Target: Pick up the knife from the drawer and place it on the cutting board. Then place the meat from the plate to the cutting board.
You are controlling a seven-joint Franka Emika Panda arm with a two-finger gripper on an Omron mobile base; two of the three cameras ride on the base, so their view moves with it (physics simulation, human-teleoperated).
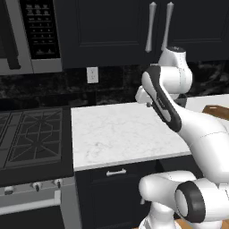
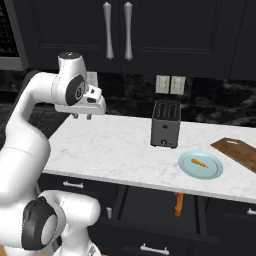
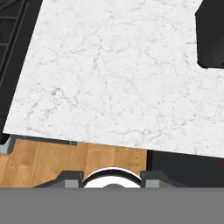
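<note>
The drawer stands pulled out under the counter's front edge, dark inside. In it lies the knife, of which I see the orange handle. On the counter at the right sits the pale blue-green plate with the small orange meat on it. The brown cutting board lies just right of the plate, and its corner peeks out past the arm. My gripper hangs above the counter's left part, far left of the plate. It points down, fingers apart and nothing between them.
A black toaster stands at the back of the white marble counter, between gripper and plate; its corner appears from the hand. A gas stove borders the counter's left. Dark upper cabinets hang above.
</note>
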